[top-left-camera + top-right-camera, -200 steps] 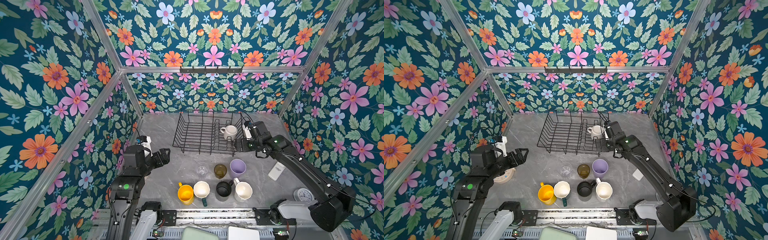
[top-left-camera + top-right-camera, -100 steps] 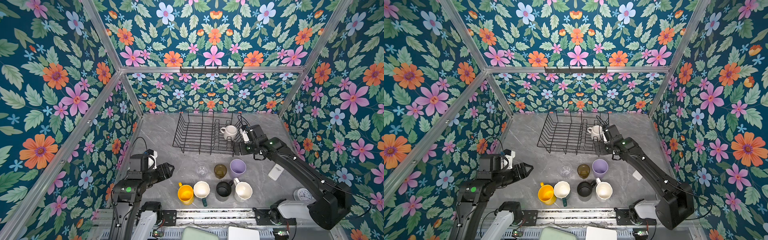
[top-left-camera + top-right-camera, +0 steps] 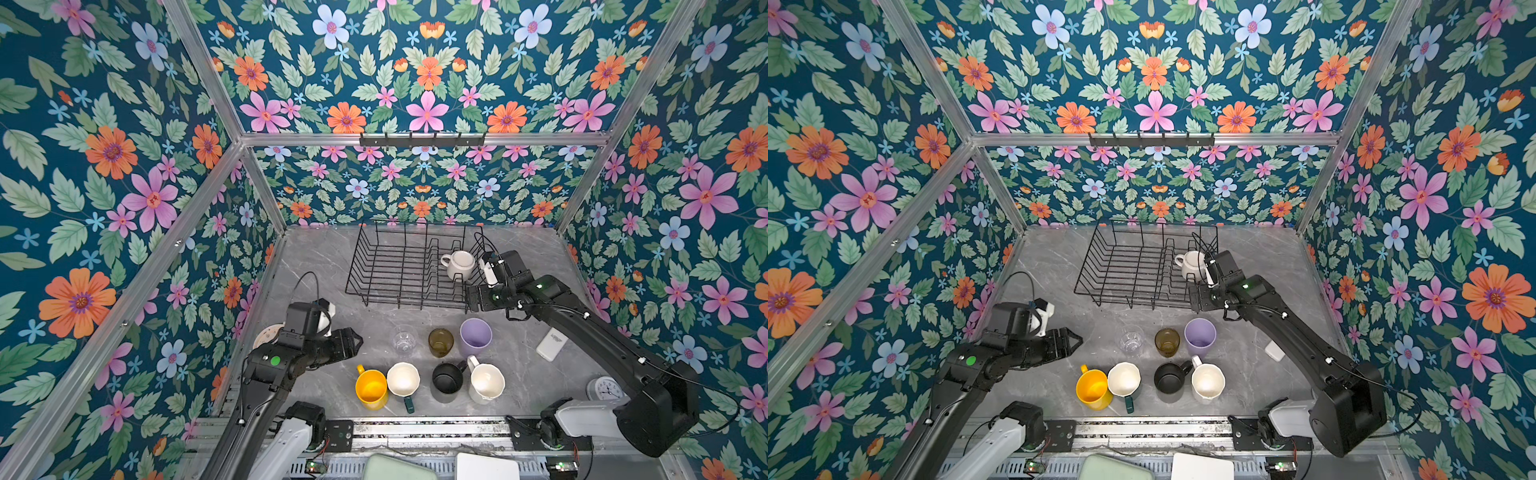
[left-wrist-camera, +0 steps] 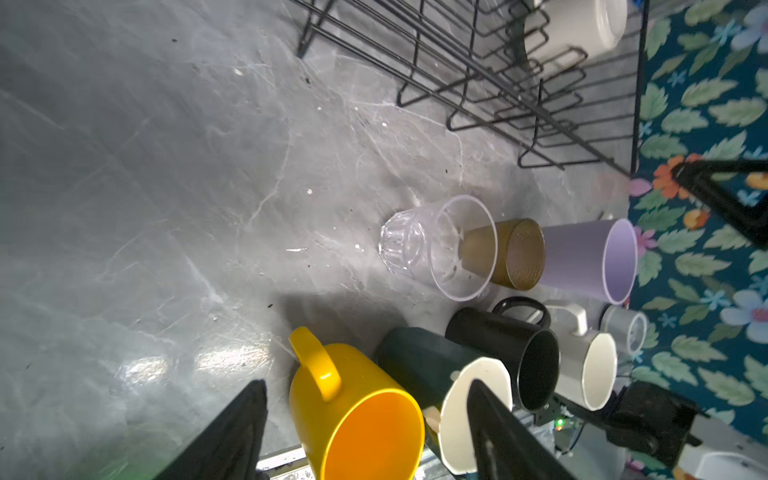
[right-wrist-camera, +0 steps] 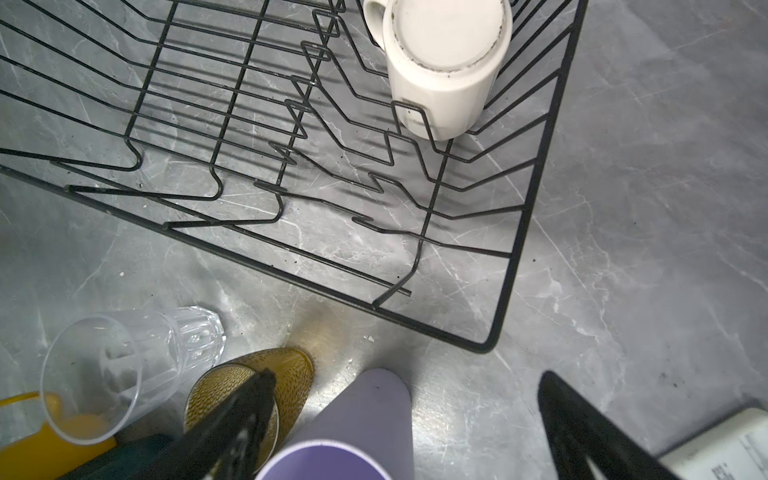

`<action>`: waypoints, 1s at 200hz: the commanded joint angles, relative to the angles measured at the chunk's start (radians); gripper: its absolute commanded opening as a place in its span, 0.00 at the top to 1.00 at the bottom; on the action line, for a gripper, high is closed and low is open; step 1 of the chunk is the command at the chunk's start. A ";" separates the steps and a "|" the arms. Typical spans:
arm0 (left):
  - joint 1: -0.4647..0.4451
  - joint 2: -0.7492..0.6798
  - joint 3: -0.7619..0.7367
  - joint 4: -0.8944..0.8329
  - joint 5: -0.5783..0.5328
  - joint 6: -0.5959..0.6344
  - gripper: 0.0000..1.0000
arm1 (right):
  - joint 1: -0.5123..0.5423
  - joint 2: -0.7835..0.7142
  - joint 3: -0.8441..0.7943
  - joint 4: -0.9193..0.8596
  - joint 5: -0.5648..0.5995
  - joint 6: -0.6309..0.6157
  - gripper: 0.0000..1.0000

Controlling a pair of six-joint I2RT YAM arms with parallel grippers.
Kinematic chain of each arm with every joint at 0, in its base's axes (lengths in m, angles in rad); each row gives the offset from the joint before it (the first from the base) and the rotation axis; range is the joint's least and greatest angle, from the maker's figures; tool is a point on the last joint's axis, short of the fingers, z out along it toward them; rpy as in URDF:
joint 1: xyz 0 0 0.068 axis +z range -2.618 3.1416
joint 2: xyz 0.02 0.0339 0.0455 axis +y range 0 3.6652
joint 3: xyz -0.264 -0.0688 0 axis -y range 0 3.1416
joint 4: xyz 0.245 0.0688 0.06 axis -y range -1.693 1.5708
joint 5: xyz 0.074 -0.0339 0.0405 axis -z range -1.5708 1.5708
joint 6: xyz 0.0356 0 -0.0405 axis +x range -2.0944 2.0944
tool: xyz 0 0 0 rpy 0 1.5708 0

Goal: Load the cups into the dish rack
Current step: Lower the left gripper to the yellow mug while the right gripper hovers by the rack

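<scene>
The black wire dish rack (image 3: 374, 266) (image 5: 536, 174) stands at the back of the table, with one white mug (image 3: 457, 265) (image 5: 444, 66) upside down in its right end. In front stand the clear glass (image 3: 404, 340), amber glass (image 3: 440, 343), lilac tumbler (image 3: 476, 337), yellow mug (image 3: 371, 389) (image 4: 357, 415), dark-green mug (image 3: 403, 380), black mug (image 3: 447, 377) and another white mug (image 3: 485, 383). My left gripper (image 3: 353, 343) (image 4: 366, 384) hovers open, left of the clear glass and over the yellow mug. My right gripper (image 3: 471, 299) (image 5: 407, 376) is open at the rack's right end, holding nothing.
A white alarm clock (image 3: 606, 388) and a small white box (image 3: 552, 344) lie at the right. A round pale disc (image 3: 266, 334) sits by the left wall. A black hook rail (image 3: 422, 139) hangs on the back wall. Floral walls close in three sides.
My left arm has swung down and right towards the cups, its jaws slightly narrower. My right gripper has sunk slightly, still at the rack's right end.
</scene>
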 commanded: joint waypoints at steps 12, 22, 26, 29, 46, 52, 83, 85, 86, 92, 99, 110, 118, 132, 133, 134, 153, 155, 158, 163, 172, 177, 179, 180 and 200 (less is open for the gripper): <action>-0.187 0.080 0.035 0.031 -0.241 -0.126 0.23 | 0.001 -0.028 -0.002 -0.011 0.019 0.014 0.01; -0.215 0.071 0.033 0.004 -0.277 -0.147 0.24 | 0.001 -0.037 -0.008 -0.015 0.027 0.012 0.01; -0.224 0.064 0.034 -0.008 -0.289 -0.154 0.24 | 0.001 -0.041 -0.010 -0.017 0.030 0.012 0.01; -0.228 0.058 0.033 -0.016 -0.297 -0.158 0.24 | 0.001 -0.043 -0.012 -0.018 0.032 0.010 0.01; -0.243 0.018 0.032 -0.068 -0.317 -0.187 0.25 | 0.000 -0.055 -0.022 -0.020 0.038 0.009 0.01; -0.250 0.004 0.029 -0.081 -0.311 -0.199 0.26 | 0.000 -0.058 -0.025 -0.021 0.038 0.009 0.01; -0.304 -0.056 -0.010 -0.109 -0.296 -0.260 0.32 | 0.001 -0.070 -0.035 -0.023 0.039 0.010 0.01; -0.308 -0.058 -0.014 -0.109 -0.295 -0.263 0.32 | 0.000 -0.070 -0.036 -0.024 0.040 0.010 0.01; -0.311 -0.060 -0.016 -0.110 -0.295 -0.265 0.32 | 0.001 -0.071 -0.036 -0.024 0.041 0.010 0.01; -0.323 -0.062 -0.025 -0.117 -0.295 -0.271 0.33 | 0.001 -0.074 -0.038 -0.024 0.042 0.011 0.01; -0.339 -0.061 -0.030 -0.133 -0.304 -0.275 0.33 | 0.000 -0.076 -0.039 -0.026 0.042 0.012 0.01; -0.362 -0.054 -0.028 -0.155 -0.317 -0.275 0.33 | 0.001 -0.081 -0.042 -0.030 0.042 0.012 0.01; -0.376 -0.051 -0.028 -0.159 -0.312 -0.276 0.34 | 0.000 -0.083 -0.044 -0.031 0.045 0.015 0.01; -0.396 -0.053 -0.026 -0.180 -0.313 -0.277 0.34 | 0.001 -0.087 -0.045 -0.035 0.046 0.015 0.01; -0.397 -0.054 -0.025 -0.182 -0.313 -0.277 0.34 | 0.001 -0.088 -0.045 -0.035 0.046 0.015 0.01; -0.398 -0.054 -0.025 -0.184 -0.313 -0.277 0.34 | 0.001 -0.088 -0.045 -0.036 0.046 0.017 0.01; -0.406 -0.052 -0.029 -0.224 -0.295 -0.271 0.35 | 0.001 -0.094 -0.049 -0.037 0.044 0.021 0.01; -0.406 -0.052 -0.031 -0.227 -0.293 -0.270 0.35 | 0.000 -0.094 -0.050 -0.036 0.044 0.021 0.01; -0.406 -0.051 -0.034 -0.228 -0.288 -0.271 0.35 | 0.000 -0.095 -0.050 -0.036 0.044 0.022 0.01; -0.410 -0.051 -0.038 -0.231 -0.281 -0.272 0.36 | 0.001 -0.096 -0.050 -0.037 0.044 0.022 0.01; -0.414 -0.049 -0.049 -0.231 -0.267 -0.272 0.37 | 0.002 -0.097 -0.050 -0.037 0.043 0.023 0.01; -0.416 -0.047 -0.054 -0.231 -0.264 -0.273 0.37 | 0.001 -0.097 -0.049 -0.039 0.045 0.023 0.01; -0.417 -0.046 -0.056 -0.231 -0.265 -0.274 0.37 | 0.001 -0.097 -0.049 -0.039 0.045 0.023 0.01; -0.418 -0.046 -0.057 -0.231 -0.264 -0.274 0.37 | 0.001 -0.098 -0.049 -0.039 0.046 0.023 0.01; -0.431 -0.025 -0.068 -0.230 -0.263 -0.277 0.39 | 0.000 -0.098 -0.046 -0.042 0.049 0.023 0.01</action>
